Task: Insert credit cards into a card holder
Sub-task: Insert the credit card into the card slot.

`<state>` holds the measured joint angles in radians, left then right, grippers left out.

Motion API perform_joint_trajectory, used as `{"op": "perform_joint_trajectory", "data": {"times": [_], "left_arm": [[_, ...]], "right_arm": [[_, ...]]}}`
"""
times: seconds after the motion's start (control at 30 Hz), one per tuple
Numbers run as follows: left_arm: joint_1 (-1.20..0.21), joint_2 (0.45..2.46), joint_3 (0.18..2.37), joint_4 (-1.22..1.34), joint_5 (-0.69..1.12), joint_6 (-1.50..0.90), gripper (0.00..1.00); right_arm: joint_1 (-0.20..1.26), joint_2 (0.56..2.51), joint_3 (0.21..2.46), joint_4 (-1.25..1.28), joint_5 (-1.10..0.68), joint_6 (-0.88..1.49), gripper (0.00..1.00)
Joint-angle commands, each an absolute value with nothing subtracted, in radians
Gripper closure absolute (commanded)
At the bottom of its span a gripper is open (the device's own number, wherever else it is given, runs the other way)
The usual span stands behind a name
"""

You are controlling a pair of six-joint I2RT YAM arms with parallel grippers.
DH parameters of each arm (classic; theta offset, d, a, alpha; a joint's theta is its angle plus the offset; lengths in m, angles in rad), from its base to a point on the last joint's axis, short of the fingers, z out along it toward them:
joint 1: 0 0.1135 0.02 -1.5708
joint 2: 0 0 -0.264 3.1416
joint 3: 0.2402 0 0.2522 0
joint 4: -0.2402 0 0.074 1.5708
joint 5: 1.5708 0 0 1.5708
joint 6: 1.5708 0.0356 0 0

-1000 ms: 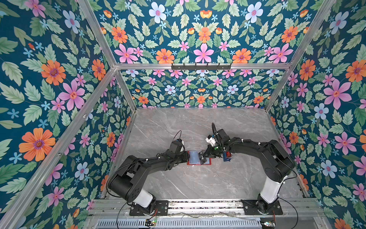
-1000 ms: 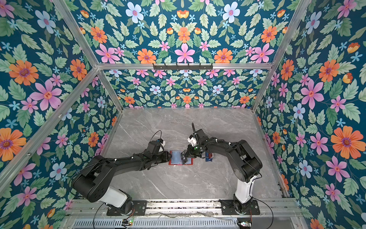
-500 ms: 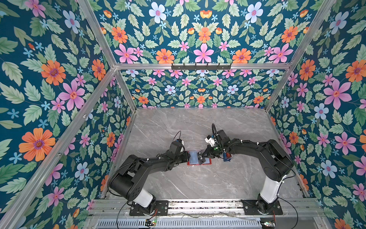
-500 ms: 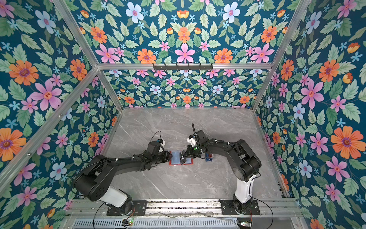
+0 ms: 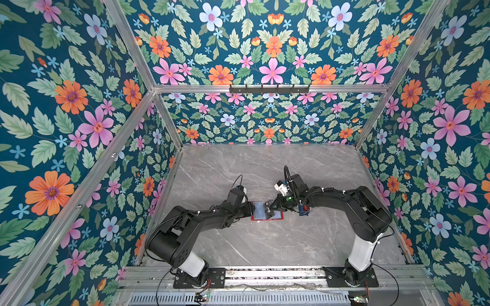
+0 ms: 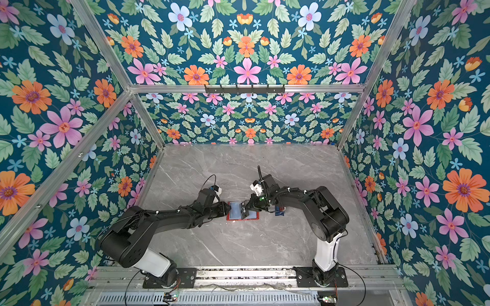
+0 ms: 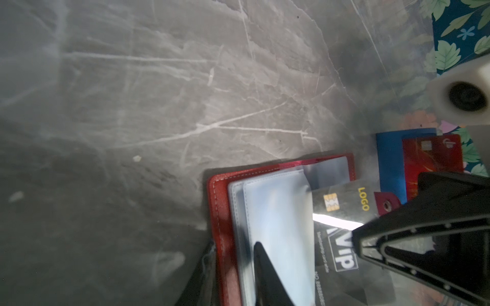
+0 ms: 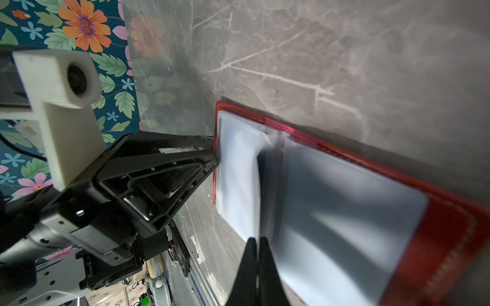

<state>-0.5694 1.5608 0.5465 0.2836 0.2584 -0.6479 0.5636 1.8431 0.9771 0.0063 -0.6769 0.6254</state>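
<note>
Card holder: the card holder (image 5: 266,218) lies open and flat on the tabletop (image 5: 265,164) between the two arms, with its clear sleeves (image 8: 344,212) facing up.
Left claw: the left claw (image 8: 214,153) sits at the holder's left edge, one finger over the sleeves and one by the red cover. It looks part open at that leaf, though the blur leaves me a little unsure. I take it as an anchor, so the booklet cannot slide or fold shut.
Right claw: the right claw (image 8: 256,239) is pinched tight on a dark card (image 7: 342,209). It grips one end so the free end leads, and that end is at the mouth of a lifted sleeve near the spine.
Sleeve contents: the sleeves I can see look empty, and the dark card is not yet seated.
Blue card: the blue card lies just beside the holder on the right arm's side. A red card (image 7: 432,156) lies partly over it, likely waiting its turn.
Snap tab: the snap tab (image 7: 385,202) shows just past the dark card, clear of the sleeves.
</note>
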Motion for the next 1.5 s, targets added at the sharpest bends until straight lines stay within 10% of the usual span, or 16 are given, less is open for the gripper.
{"op": "perform_joint_trajectory", "data": {"times": [0.0, 1.47], "left_arm": [[-0.570, 1.572, 0.540, 0.163, 0.247, -0.641, 0.73], [-0.612, 1.585, 0.514, 0.181, 0.219, -0.708, 0.81]], "right_arm": [[0.562, 1.843, 0.972, 0.049, -0.658, 0.642, 1.00], [0.566, 1.846, 0.864, 0.206, -0.575, 0.769, 0.96]]}}
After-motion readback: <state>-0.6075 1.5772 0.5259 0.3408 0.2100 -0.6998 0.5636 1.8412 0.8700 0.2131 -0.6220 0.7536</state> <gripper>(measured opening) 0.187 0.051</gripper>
